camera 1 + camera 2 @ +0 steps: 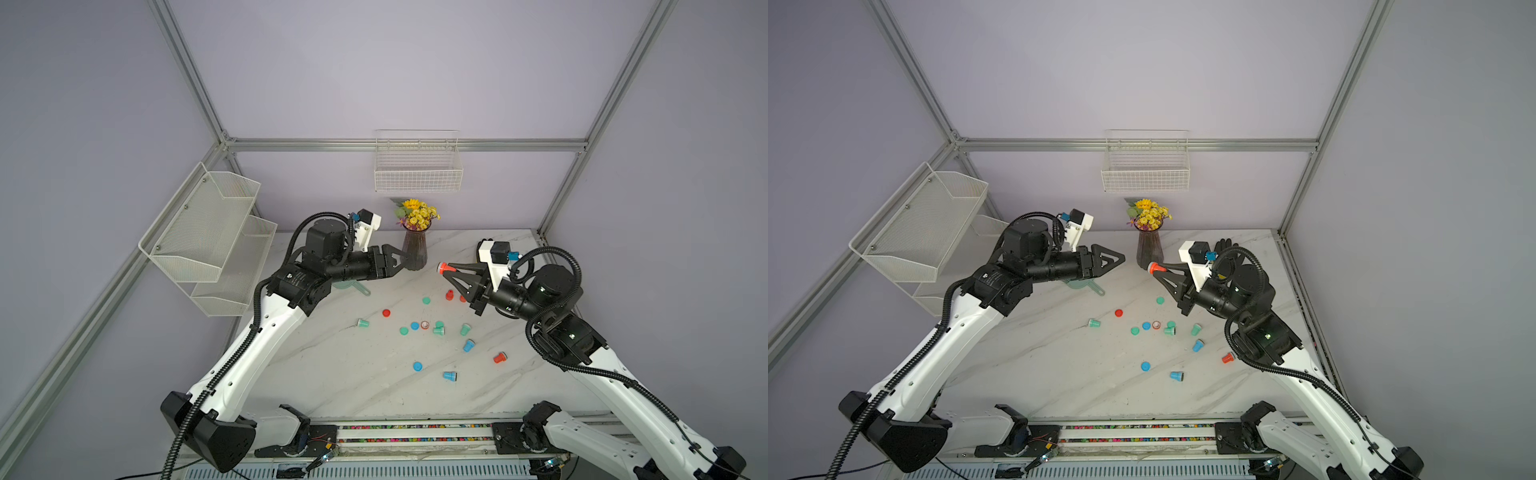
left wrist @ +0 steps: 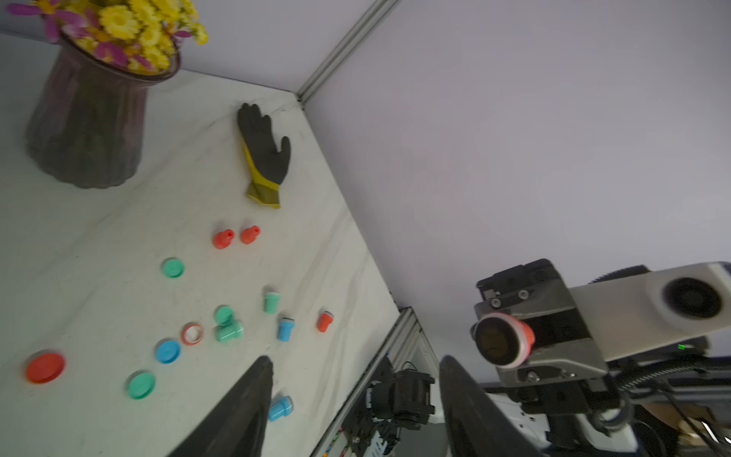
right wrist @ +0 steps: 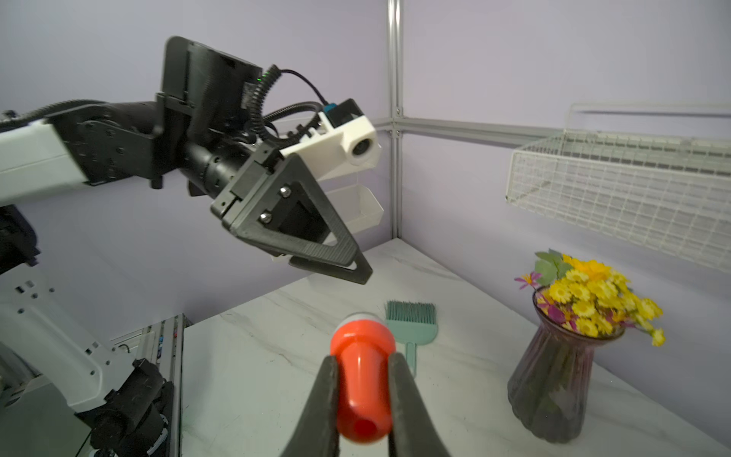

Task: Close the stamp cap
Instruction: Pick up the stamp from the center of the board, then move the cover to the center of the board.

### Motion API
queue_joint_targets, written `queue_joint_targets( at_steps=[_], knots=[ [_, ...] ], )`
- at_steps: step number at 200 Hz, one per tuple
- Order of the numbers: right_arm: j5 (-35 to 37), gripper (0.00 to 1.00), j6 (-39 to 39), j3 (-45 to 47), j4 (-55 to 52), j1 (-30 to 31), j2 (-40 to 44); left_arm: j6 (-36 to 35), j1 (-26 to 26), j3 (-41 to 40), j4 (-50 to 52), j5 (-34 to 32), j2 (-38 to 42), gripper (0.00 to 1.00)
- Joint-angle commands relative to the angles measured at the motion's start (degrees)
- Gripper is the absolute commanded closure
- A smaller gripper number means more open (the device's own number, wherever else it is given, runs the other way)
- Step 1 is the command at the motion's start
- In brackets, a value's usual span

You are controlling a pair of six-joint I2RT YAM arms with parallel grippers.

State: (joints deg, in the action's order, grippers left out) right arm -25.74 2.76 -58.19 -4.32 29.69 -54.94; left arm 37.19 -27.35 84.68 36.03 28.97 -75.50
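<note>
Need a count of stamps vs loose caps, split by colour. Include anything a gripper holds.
Red stamps: 4, one held in the right gripper
Green stamps: 3
Blue stamps: 2
Red caps: 2
Green caps: 3
Blue caps: 2
Total: 16
</note>
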Motion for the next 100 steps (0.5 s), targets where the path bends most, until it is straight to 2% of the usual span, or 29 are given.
queue_joint_targets(
  at_steps=[1, 39, 100],
  knots=[
    [6.5, 1.0, 4.7, -2.5, -8.3, 0.2, -2.1, -10.2, 0.2, 0.1, 14.0, -15.4, -3.1, 0.34],
    [10.2, 1.0, 8.2, -2.5, -9.5, 0.2, -3.4, -12.3, -1.0, 0.0, 20.5, -29.4, -12.5, 0.34],
    [10.1, 1.0, 9.2, -3.9, -12.3, 0.2, -6.2, -13.9, -5.4, 7.6, 23.7, -36.8, -30.4, 0.35]
  ],
)
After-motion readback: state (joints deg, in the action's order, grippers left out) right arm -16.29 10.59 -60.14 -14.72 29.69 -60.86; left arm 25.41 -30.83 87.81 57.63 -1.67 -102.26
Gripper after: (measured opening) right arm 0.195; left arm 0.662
